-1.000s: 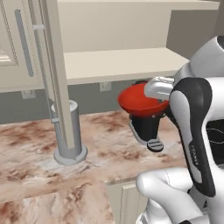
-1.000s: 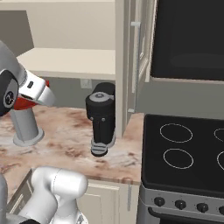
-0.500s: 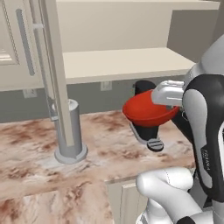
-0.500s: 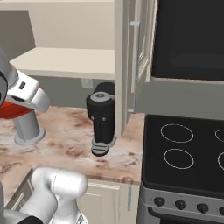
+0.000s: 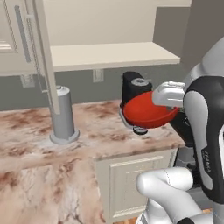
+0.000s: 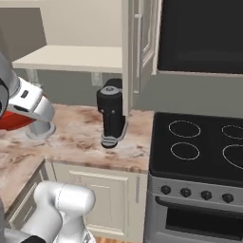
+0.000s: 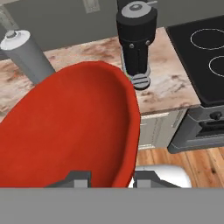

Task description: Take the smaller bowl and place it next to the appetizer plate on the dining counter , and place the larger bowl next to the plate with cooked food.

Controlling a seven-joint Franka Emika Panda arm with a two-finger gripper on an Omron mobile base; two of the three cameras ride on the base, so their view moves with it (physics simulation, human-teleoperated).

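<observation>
The gripper [image 7: 107, 179] holds the smaller bowl [image 7: 70, 131] by its rim, lifted above the marble worktop [image 5: 100, 135] below it, so both placements are not yet done.

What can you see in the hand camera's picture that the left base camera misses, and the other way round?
Hand view alone: the oven's knobs and the wooden floor.
Left base view alone: the open cupboard shelf above the counter, a wall socket and the robot's white arm.
Both: the red bowl held in the tool, the black coffee machine, the grey cylinder and the marbled counter.
</observation>
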